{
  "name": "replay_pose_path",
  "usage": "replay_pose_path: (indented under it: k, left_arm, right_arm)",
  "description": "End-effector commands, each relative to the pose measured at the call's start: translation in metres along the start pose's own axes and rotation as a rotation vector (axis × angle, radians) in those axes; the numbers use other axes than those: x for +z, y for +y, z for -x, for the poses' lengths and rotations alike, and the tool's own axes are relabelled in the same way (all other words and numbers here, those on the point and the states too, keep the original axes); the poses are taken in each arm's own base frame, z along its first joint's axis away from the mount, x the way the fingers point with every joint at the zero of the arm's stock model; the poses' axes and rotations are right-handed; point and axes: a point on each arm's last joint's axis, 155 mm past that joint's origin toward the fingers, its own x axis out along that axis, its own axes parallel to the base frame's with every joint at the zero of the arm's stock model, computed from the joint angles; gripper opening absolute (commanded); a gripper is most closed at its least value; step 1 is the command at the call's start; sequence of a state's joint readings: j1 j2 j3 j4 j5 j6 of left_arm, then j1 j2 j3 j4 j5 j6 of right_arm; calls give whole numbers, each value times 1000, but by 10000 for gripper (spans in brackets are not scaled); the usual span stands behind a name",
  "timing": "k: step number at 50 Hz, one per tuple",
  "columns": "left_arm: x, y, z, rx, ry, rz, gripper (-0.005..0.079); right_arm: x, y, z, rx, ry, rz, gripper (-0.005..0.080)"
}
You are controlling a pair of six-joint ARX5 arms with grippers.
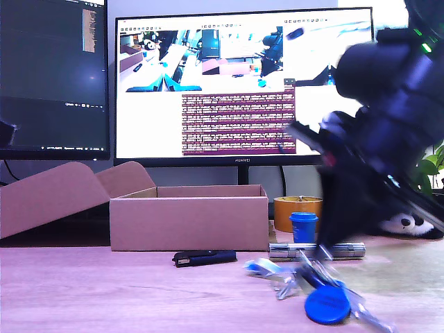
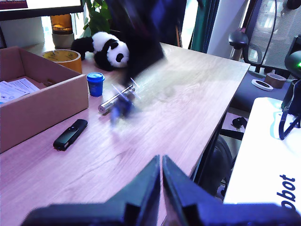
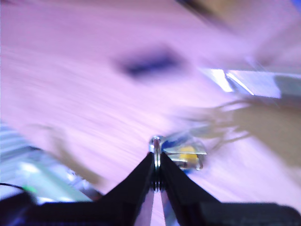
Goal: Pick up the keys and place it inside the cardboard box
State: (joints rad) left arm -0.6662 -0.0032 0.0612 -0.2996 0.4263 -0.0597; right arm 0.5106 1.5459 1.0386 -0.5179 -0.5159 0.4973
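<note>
Keys [image 1: 316, 288]: low over the table [image 1: 104, 298] at about 5 o'clock in the exterior view, blue fob lowest, metal pieces fanned out beside it; whether they hang clear of the wood or drag on it cannot be told (heavy motion blur).
Second end effector [image 3: 156, 162]: my second gripper, jaws together on a thin silver ring piece of the keys; the grip sits at the very tips.
First end effector [image 2: 161, 188]: my first gripper, jaws pressed together on nothing, parked away from the work and facing it.
Cardboard box [image 1: 189, 220]: open, flap lid thrown back toward 9 o'clock in the exterior view; well apart from the keys, at about 10 o'clock from them.
Risk 1: tip-only hold on smooth metal; in my judgement a fast swing could let the ring slip out and drop short of the box.
Risk 2: dangling fob may catch the near box wall if carried too low.
Risk 3: black stick gadget [image 1: 203, 259] and silver torch [image 1: 316, 250] lie along the route; trailing keys could sweep them.
</note>
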Motion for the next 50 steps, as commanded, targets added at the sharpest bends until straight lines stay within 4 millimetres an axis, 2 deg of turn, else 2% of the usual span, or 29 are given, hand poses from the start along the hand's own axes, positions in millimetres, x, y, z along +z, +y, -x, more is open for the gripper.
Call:
replay_pose_path:
  k: [1, 9, 13, 17, 21, 28, 38, 47, 50]
  left_arm:
    - [-3, 8, -2, 37, -5, -10, -21]
    - [3, 42, 3, 227, -32, -14, -21]
    - [10, 53, 6, 289, -58, -19, -21]
    - [15, 55, 7, 303, -79, -25, -21]
    - [19, 55, 8, 301, -93, -28, -21]
    - [19, 55, 8, 301, -96, -26, -21]
    - [19, 55, 8, 302, -93, -28, -21]
    - [18, 55, 8, 302, -92, -28, -21]
    - [18, 55, 8, 302, -92, -28, -21]
  right_arm:
    - [9, 14, 3, 23, -14, 33, -13]
    - [46, 49, 22, 76, -125, 109, -13]
    - [71, 57, 31, 68, -221, 138, -13]
    - [96, 58, 39, 34, -324, 160, -13]
    - [111, 61, 41, 28, -383, 175, -13]
    - [128, 57, 30, 12, -413, 177, -13]
    - [152, 45, -1, -28, -421, 184, -13]
    - [162, 31, -23, -77, -397, 201, -10]
    - [164, 30, -26, -80, -394, 205, 26]
